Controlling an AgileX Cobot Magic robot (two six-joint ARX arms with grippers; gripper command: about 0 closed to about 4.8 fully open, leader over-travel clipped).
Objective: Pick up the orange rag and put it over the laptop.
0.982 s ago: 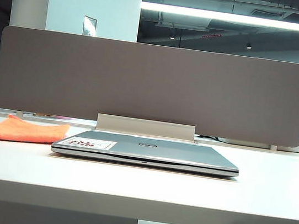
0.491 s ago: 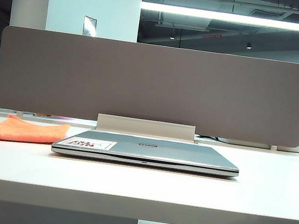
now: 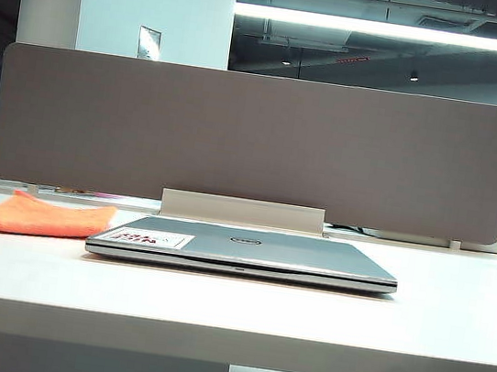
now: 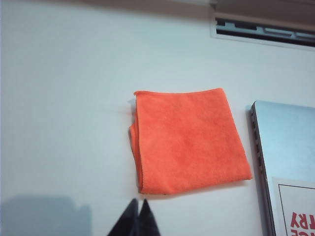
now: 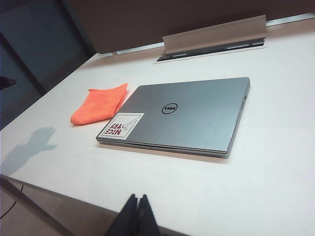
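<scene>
The left gripper (image 4: 137, 210), jaws pressed together and empty, hovers just short of the orange rag (image 4: 189, 140), which lies flat on the white table (image 4: 64, 123) beside the closed laptop (image 5: 189, 114), while the right gripper (image 5: 137, 205), likewise closed and empty, hangs back near the table's edge.

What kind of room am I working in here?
Most likely an open-plan office: a white desk backed by a grey divider panel, a closed laptop on it, and bare ceiling ducts with a strip light behind.
</scene>
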